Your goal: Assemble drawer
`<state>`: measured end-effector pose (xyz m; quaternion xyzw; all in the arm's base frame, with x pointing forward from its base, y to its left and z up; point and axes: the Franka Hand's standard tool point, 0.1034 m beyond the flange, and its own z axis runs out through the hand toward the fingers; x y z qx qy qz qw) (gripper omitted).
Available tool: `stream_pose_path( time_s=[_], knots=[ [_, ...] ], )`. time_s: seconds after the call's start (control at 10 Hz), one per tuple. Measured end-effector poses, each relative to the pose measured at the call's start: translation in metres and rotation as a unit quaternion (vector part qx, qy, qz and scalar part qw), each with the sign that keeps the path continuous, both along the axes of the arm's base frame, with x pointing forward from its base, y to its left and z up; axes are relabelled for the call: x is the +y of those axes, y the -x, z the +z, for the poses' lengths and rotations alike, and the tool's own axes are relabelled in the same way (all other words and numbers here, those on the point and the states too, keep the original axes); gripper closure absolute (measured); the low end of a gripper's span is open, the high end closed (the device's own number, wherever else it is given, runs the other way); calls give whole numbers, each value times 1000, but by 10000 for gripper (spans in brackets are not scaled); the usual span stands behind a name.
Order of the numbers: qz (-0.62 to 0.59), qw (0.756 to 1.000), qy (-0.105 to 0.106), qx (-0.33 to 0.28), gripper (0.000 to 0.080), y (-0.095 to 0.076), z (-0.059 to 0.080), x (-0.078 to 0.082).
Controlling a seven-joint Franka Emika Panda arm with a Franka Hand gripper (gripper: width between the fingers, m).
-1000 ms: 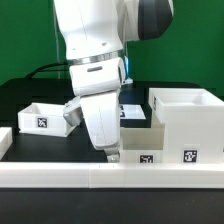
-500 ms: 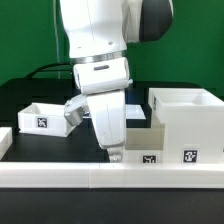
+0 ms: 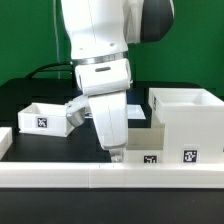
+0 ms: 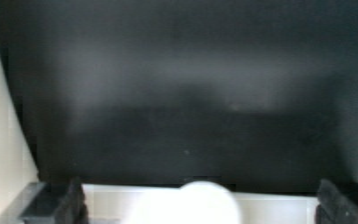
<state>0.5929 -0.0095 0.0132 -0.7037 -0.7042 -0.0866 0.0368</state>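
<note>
My gripper [image 3: 116, 153] points down at the front of the table, just behind the rail. In the wrist view its dark fingers [image 4: 55, 203] stand wide apart, open. Between them sits the white wall of a small tray [image 4: 140, 205] with its rounded knob [image 4: 202, 192]. I cannot tell whether the fingers touch it. In the exterior view this tray [image 3: 148, 141] shows beside the gripper, partly hidden by the arm. The second small tray [image 3: 40, 116] sits at the exterior view's left. The large boxy housing [image 3: 188, 118] stands at the right.
A long low white rail [image 3: 60, 176] runs along the table's front edge. A white piece [image 3: 5, 140] shows at the far left edge. The black table surface [image 4: 194, 90] stretches beyond the tray. A green wall stands behind.
The arm shifted slightly toward the exterior view's right between the earliest frame and half a second ago. Since then nothing has visibly moved.
</note>
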Motion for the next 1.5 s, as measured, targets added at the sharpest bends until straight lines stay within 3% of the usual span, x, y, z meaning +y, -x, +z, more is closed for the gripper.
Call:
stream_pose_path(
  time_s=[0.2, 0.6, 1.2, 1.3, 1.5],
  knots=[
    [13, 1000, 0, -2, 150, -1, 0, 9],
    [40, 999, -4, -4, 150, -2, 2, 43],
    [6, 1000, -3, 5, 150, 0, 0, 46],
    [16, 1000, -2, 2, 150, -2, 1, 42],
    [35, 999, 3, -3, 150, -4, 3, 9]
  ],
)
